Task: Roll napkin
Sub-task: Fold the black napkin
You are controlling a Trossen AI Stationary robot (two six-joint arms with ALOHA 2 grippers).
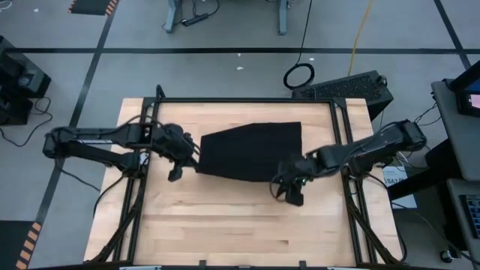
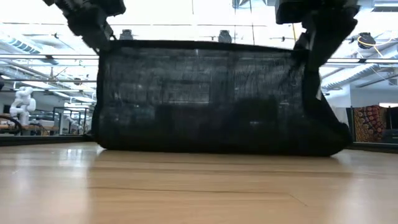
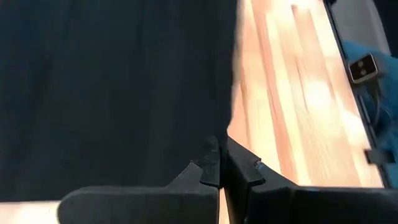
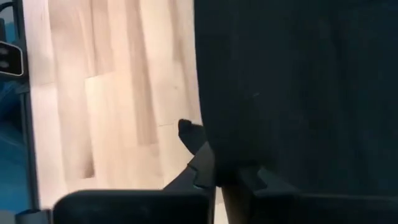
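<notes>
I see the napkin (image 1: 250, 152) hanging as a sheet between my two end effectors, its lower edge resting on the counter (image 1: 225, 225). Its long axis runs from one to the other. The left end effector (image 1: 178, 163) is clamped on one top corner, the right end effector (image 1: 291, 189) on the other, both equally near.

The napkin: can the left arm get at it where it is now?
Yes, it seems so: the left gripper is already shut on a corner of the napkin, holding that edge up off the table, while the right gripper pinches the other corner.
</notes>
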